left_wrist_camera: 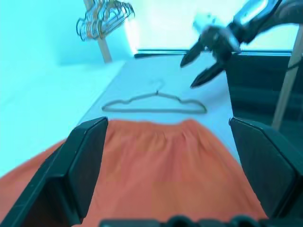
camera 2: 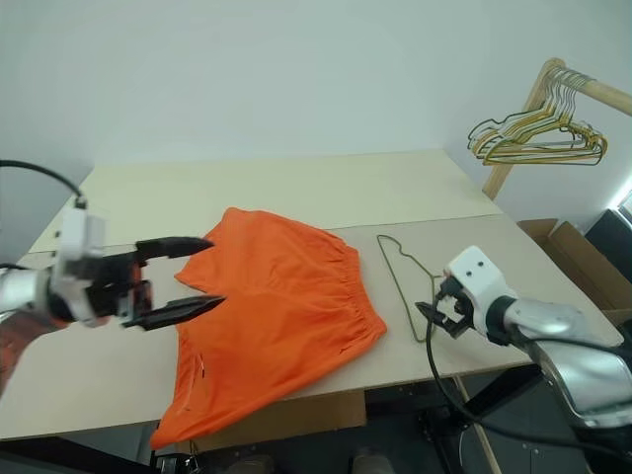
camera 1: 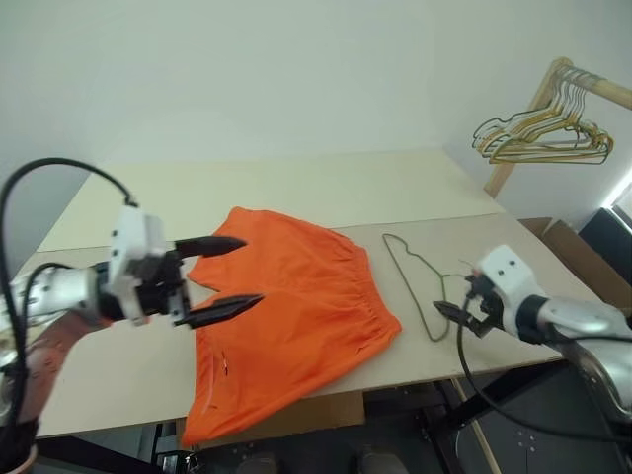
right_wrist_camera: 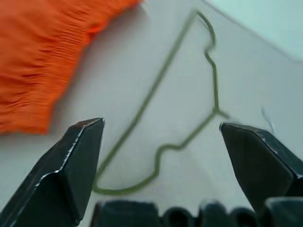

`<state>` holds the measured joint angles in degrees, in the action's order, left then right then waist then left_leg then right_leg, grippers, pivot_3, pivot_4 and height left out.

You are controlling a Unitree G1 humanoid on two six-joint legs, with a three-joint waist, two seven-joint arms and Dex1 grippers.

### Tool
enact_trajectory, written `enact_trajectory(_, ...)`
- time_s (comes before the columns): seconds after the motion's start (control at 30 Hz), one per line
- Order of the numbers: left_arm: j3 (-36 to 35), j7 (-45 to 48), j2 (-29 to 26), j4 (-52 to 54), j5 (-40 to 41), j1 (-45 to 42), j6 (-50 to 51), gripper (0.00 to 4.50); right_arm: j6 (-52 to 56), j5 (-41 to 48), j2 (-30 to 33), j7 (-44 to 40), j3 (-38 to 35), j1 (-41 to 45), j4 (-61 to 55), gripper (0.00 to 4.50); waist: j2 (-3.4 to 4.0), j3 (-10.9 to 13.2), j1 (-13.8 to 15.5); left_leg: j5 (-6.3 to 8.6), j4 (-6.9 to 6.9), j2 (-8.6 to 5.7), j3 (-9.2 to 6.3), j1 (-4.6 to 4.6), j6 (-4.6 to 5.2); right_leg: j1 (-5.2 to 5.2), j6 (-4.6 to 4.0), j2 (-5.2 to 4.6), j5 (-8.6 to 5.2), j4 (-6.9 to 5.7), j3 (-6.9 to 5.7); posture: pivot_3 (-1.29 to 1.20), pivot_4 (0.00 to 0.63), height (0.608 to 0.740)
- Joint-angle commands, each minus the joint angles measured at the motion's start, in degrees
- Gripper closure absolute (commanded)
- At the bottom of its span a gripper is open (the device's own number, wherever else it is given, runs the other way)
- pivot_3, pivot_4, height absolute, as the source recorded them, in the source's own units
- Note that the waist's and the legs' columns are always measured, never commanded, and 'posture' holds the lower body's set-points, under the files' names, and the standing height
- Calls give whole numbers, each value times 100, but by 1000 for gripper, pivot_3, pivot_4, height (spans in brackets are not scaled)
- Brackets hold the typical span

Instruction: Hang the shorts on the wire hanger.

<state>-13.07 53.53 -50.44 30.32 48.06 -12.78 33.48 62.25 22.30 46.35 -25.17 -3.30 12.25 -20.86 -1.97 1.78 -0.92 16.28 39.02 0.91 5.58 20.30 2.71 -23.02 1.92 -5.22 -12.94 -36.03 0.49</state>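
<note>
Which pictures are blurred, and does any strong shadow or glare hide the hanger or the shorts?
Left wrist view: the right gripper is smeared and the shorts look soft. Right wrist view: the wire hanger is slightly soft. Left eye view: even light, no glare or hiding shadow.

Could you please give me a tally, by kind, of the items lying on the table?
Shorts: 1
Wire hanger: 1
Total: 2
</note>
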Motion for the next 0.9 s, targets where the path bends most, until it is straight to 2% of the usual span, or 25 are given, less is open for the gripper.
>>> enact_trajectory(0.03, 312, -80, 167, -176, -191, -434, -55, 55, 855, -240, -473, 593, 113, 456, 516, 0, -1, -1, -12, 1, 0, -4, 0, 4, 0, -3, 0, 2, -1, 2, 1, -54, 0, 740)
enact_trajectory(0.23, 546, 146, 292, -410, -364, -767, -128, 55, 1408, -396, -894, 810, 199, 1042, 1572, 0, 2, 0, -119, 5, 0, -9, 3, 21, 8, -15, 5, 2, -3, 10, 3, -62, 0, 740)
enact_trajectory(0.33, 563, 210, 316, -401, -395, -759, -148, 0, 1478, -455, -1019, 832, 214, 1170, 1973, 586, 0, -1, -170, 6, 1, -8, 1, 24, 10, -14, 6, 3, -3, 14, 1, -60, 0, 740)
enact_trajectory(0.73, 495, 305, 324, -238, -500, -519, -217, 0, 1712, -437, -1147, 640, 191, 1268, 2376, 4435, -32, -24, -184, 7, 1, -3, 0, 11, 10, -3, 8, 4, 0, 13, 4, -48, 0, 740)
enact_trajectory(0.9, 508, 334, 355, -260, -560, -490, -267, 0, 1695, -514, -1162, 707, 140, 1223, 2195, 4435, -34, -25, -179, 7, 1, -2, 0, 11, 10, -3, 8, 3, -1, 13, 4, -54, 0, 740)
